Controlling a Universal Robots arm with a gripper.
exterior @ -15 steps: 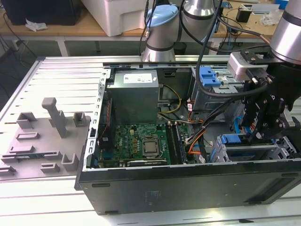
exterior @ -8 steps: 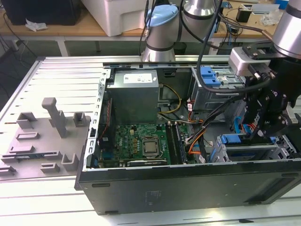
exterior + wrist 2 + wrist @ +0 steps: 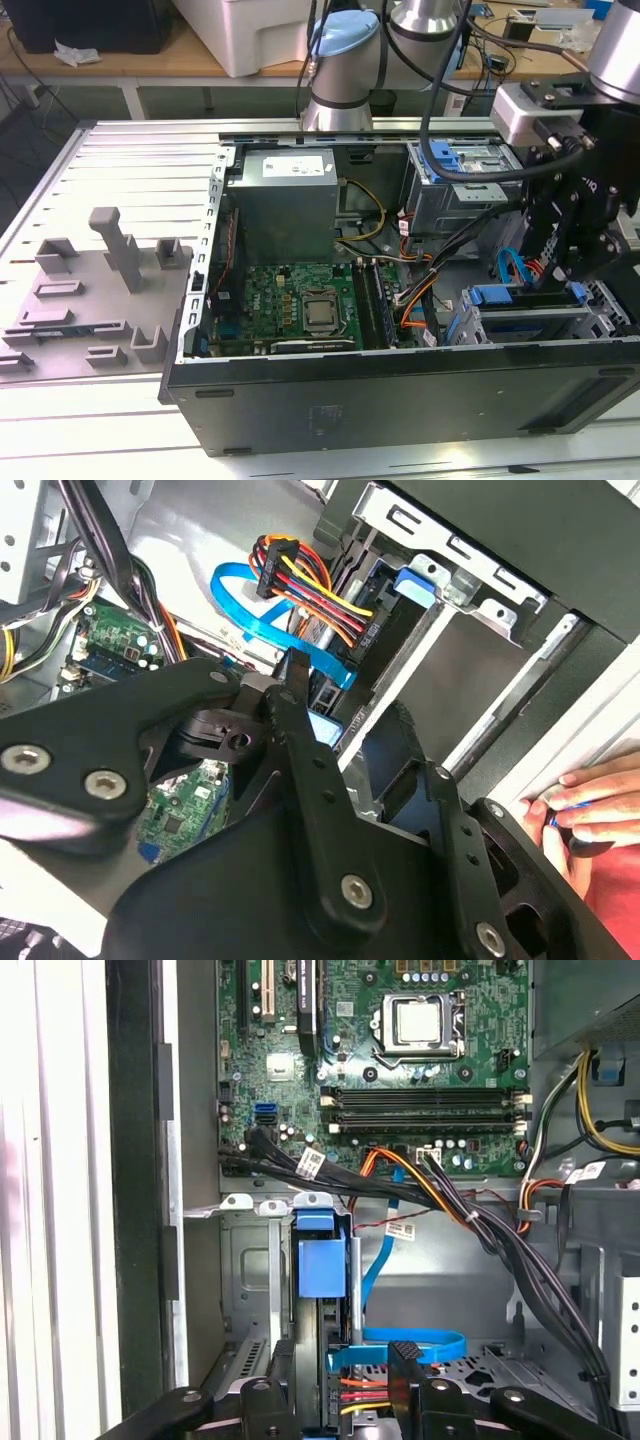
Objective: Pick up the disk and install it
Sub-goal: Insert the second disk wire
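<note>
While I look at the exterior view, I see my gripper (image 3: pixel 570 262) low inside the open computer case (image 3: pixel 400 400), at the exterior view's right. It hangs over the drive bay (image 3: pixel 530 320) with blue tabs. I can see the green board (image 3: pixel 300 300) and the grey power box (image 3: pixel 285 200) further to the exterior view's left.

Next, the second wrist view. The black fingers (image 3: pixel 300 730) are down by the disk (image 3: pixel 322 727), which stands on edge in the bay slot. The jaws are part open, not squeezed on it. A blue flat cable (image 3: pixel 250 615) and a bunch of coloured wires (image 3: pixel 310 585) run to it. A person's hands are clear of the case.

Last, the first wrist view. The disk (image 3: pixel 322 1270) sits in the slot with its blue tab up, just below the green board (image 3: pixel 380 1060).
</note>
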